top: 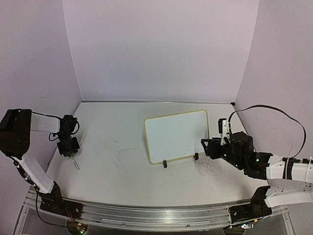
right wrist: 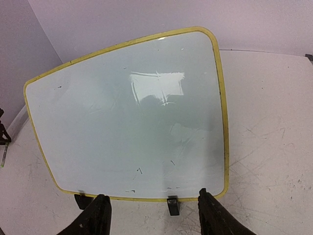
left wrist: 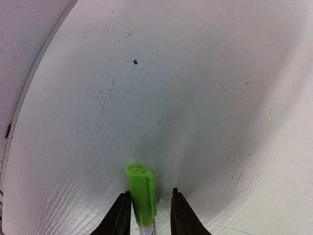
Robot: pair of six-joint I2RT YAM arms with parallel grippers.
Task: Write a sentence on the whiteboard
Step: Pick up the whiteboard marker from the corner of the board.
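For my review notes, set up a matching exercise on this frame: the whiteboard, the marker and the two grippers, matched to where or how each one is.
Column one:
1. whiteboard
2. marker
3. left gripper
4. right gripper

Column two:
A. open, facing the whiteboard's lower edge
B. has a green cap at its end
C. yellow-rimmed, on black feet, no lettering on it
D. on the robot's left, jaws either side of the marker

Pairs: 1-C, 2-B, 3-D, 4-A
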